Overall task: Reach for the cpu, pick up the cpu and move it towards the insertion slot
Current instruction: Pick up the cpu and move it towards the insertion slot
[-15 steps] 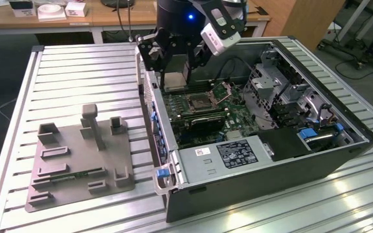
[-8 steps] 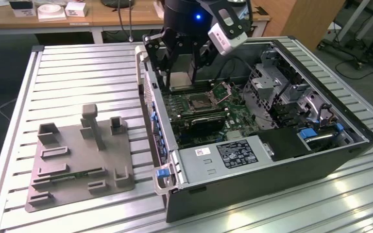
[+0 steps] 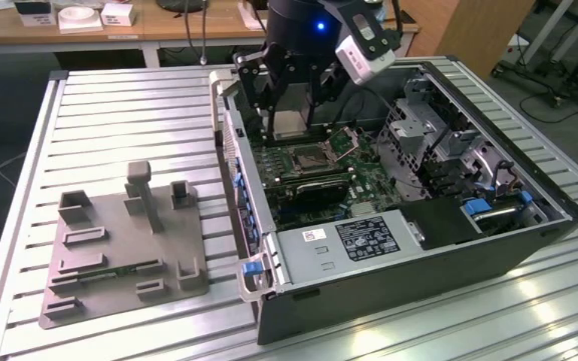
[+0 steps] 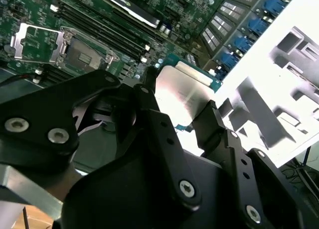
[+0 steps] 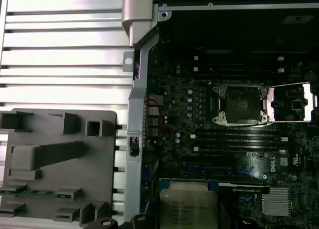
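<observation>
Pincer (image 4: 182,107) fingers clamp on the cpu (image 4: 183,88) from two opposite edges, and we see the chip lifted clear of everything, its pale metal top catching the light in the second wrist view. In the exterior view we find the arm hanging over the open computer case (image 3: 530,226) that lies on the slatted table (image 3: 118,113), with the cpu (image 3: 291,120) held above the far part of the green motherboard (image 3: 369,177). We spot the insertion slot (image 3: 309,159) just below and a little nearer the camera, its hinged metal plate (image 3: 346,141) swung up and its dark centre bare. The first wrist view gives us the same slot (image 5: 240,104) open and unfilled, while the cpu (image 5: 188,209) sits well apart from it across the memory slots (image 5: 234,139). The grey fixture plate (image 3: 123,248) rests on the table outside the case, toward the exterior view's left. We judge the reach and the pick-up done and the carry toward the slot well under way; the chip is not yet directly over the socket.
</observation>
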Tool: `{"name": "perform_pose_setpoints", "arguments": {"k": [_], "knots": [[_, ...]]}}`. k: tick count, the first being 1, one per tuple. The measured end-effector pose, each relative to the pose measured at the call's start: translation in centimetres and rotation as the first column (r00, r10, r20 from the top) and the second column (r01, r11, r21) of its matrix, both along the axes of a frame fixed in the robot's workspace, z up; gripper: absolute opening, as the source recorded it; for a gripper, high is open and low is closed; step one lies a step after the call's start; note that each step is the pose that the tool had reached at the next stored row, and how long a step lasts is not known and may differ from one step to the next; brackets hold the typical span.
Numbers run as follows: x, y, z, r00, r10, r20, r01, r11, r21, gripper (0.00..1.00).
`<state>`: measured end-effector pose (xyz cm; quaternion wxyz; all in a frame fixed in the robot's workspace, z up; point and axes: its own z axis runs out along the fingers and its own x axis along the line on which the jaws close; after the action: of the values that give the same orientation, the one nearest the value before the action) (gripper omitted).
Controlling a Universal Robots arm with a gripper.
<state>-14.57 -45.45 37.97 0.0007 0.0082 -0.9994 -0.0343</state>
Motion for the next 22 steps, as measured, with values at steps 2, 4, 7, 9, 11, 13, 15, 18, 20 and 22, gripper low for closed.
{"name": "perform_pose_setpoints", "arguments": {"k": [2,4,7,9,11,13,15,18,20,22], "knots": [[0.3,0.02,-0.01,1.0,0.0,0.0,0.0,1.0,0.0,0.55],[0.7,0.03,-0.02,1.0,0.0,0.0,0.0,1.0,0.0,0.55],[1.3,0.05,-0.03,1.0,0.0,-0.0001,0.0,1.0,-0.0001,0.55],[1.6,0.06,-0.05,1.0,0.0,0.0,0.0,1.0,0.0,0.55],[2.0,0.06,-0.05,1.0,0.0,0.0,0.0,1.0,0.0,0.55],[2.5,0.08,-0.07,1.0,0.0,0.0,0.0,1.0,0.0,0.55],[3.0,0.1,-0.07,1.0,0.0,0.0,0.0,1.0,-0.0001,0.55],[3.8,0.19,-0.1,1.0,0.0,0.0,0.0,1.0,-0.0001,0.55],[4.0,0.22,-0.11,1.0,0.0,-0.0001,0.0,1.0,-0.0001,0.55],[4.3,0.28,-0.11,1.0,0.0,0.0,0.0,1.0,0.0,0.55]]}}
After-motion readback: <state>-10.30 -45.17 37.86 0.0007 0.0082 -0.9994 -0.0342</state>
